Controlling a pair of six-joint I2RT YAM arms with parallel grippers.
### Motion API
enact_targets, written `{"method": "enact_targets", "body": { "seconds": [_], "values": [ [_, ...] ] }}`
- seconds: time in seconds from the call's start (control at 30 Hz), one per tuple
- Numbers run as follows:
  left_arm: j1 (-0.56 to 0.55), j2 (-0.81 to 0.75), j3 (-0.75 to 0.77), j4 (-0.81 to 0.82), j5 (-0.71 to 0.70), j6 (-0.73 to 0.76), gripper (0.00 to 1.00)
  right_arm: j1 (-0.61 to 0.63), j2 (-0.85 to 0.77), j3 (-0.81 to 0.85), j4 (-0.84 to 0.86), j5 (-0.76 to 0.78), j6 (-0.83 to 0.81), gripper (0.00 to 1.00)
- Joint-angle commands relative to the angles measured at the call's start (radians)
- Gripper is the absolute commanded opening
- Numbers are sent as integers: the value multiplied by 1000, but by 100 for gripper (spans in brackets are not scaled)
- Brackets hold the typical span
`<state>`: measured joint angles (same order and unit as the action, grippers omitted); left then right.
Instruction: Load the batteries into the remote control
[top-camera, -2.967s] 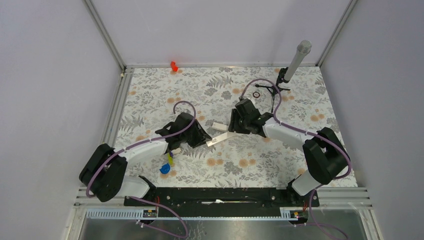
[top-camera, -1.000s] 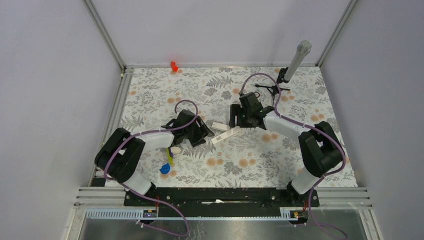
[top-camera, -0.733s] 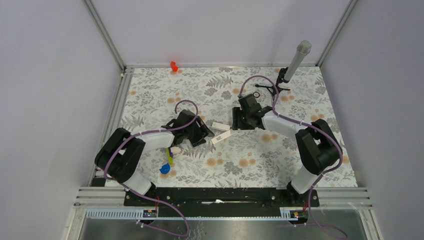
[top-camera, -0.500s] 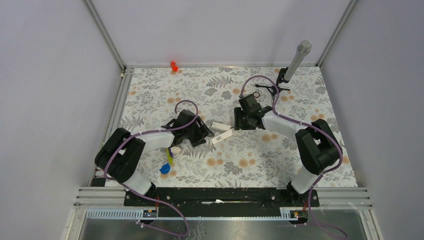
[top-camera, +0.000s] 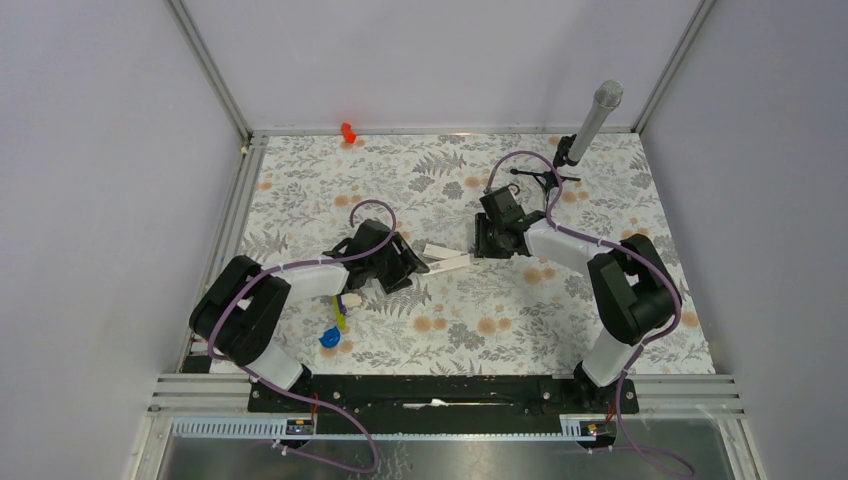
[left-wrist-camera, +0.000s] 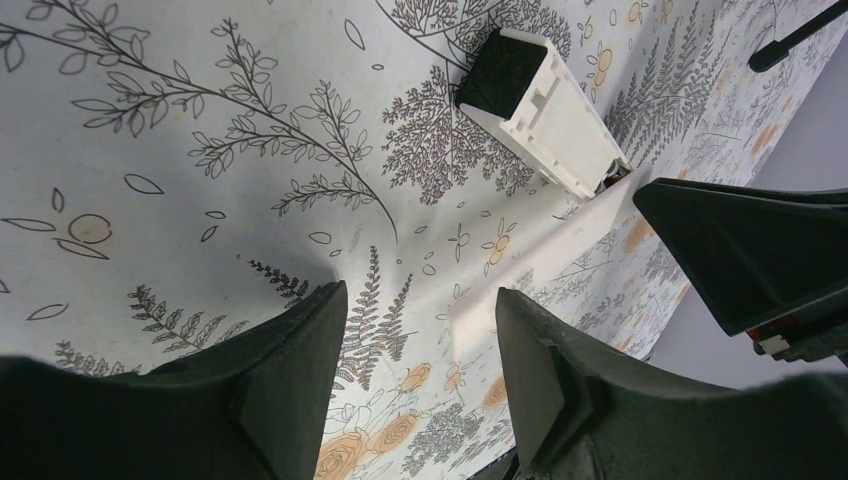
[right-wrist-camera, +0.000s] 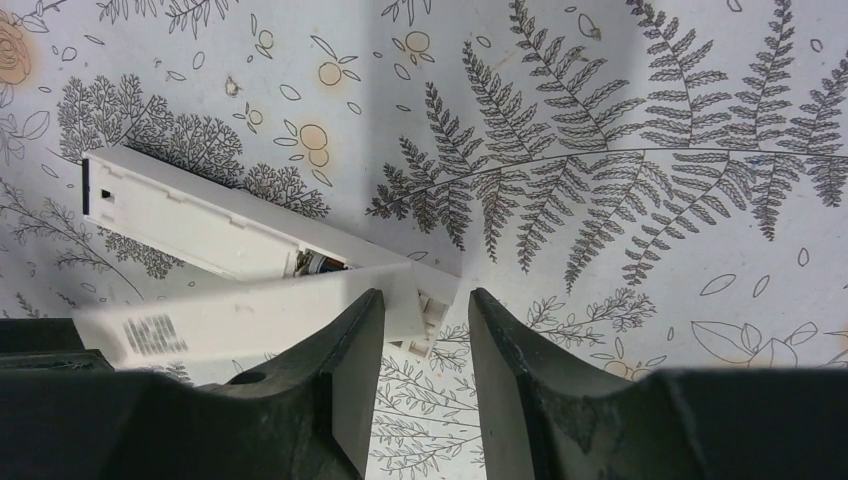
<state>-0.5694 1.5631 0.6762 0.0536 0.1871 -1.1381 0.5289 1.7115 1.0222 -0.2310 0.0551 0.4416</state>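
The remote control (right-wrist-camera: 190, 225) is lying on the worktop (top-camera: 400, 180) between the arms, with its back cover (right-wrist-camera: 230, 315) off and slanting across it. Something dark is showing in the open slot, possibly one of the batteries (right-wrist-camera: 322, 264), so loading looks unfinished. The right gripper (right-wrist-camera: 425, 300) is straddling the remote's end, though I cannot tell if it is gripping. The left gripper (left-wrist-camera: 420, 300) is hovering half-open and empty

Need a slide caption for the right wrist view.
Right gripper straddling the end of the white remote control, cover askew, on fern-print cloth.
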Motion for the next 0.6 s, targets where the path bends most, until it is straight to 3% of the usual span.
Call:
{"method": "enact_targets", "body": {
  "seconds": [0.0, 0.3, 0.57],
  "values": [
    [2, -17, -18, 53, 9, -13, 61, -6, 24, 19, -7, 9, 9, 43],
    [3, -7, -62, 199, 64, -76, 62, -7, 29, 9, -15, 4, 9, 43],
    [43, 73, -126, 500, 83, -160, 67, -6, 40, 6, -12, -6, 6, 43]
  ]
}}
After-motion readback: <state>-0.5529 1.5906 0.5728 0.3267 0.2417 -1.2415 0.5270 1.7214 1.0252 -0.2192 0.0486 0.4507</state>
